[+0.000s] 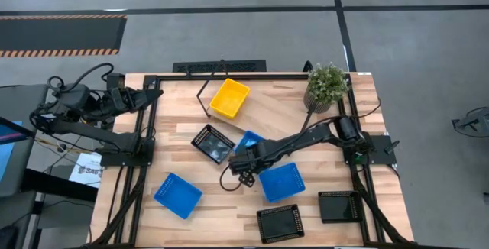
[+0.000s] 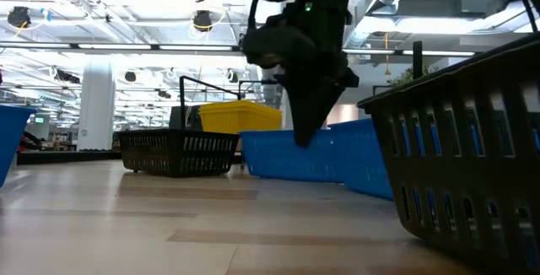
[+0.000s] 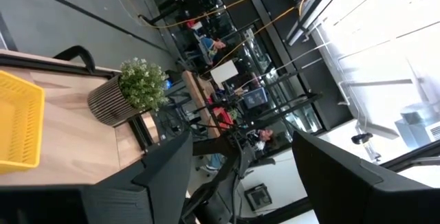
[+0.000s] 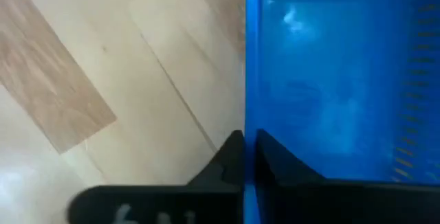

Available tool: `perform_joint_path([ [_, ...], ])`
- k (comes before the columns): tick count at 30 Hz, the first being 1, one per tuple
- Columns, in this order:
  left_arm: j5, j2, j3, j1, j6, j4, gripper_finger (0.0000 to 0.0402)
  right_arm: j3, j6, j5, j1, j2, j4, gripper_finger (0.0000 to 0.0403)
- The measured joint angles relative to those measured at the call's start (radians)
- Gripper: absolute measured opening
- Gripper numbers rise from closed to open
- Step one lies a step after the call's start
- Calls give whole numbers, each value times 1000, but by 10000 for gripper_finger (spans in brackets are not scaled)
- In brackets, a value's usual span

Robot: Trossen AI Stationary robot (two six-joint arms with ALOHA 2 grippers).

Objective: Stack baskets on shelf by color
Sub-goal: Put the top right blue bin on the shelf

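Gripping: right gripper pinches the near wall of a blue basket, one finger inside the rim, one outside.
Held basket: it sits flat on the worktop, near the middle, toward the right.
Neighbours: a second blue basket lies just in front, toward the right, and a black basket to the left.
Farther out: another blue basket front left; two black baskets along the front edge.
Shelf: yellow basket rests on it at the back.
Plant: potted plant back right.
Left gripper: part open, off the worktop's left edge.
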Motion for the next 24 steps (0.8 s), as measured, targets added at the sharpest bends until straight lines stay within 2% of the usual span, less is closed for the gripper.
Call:
perform_joint_path([
  [7, -3, 0, 0, 0, 3, 1, 238, 72, -7, -7, -2, -46, -59, 9],
  [14, -8, 0, 0, 0, 4, 1, 238, 245, -178, 40, -25, -126, -210, 7],
  [18, -8, 0, 0, 0, 15, 1, 238, 310, -398, 74, -54, -163, -325, 6],
  [21, -8, 0, 0, 0, 15, 1, 238, 315, -687, 96, -68, -182, -408, 6],
  [24, -8, 0, 0, 0, 15, 1, 238, 315, -982, 171, -65, -186, -499, 3],
])
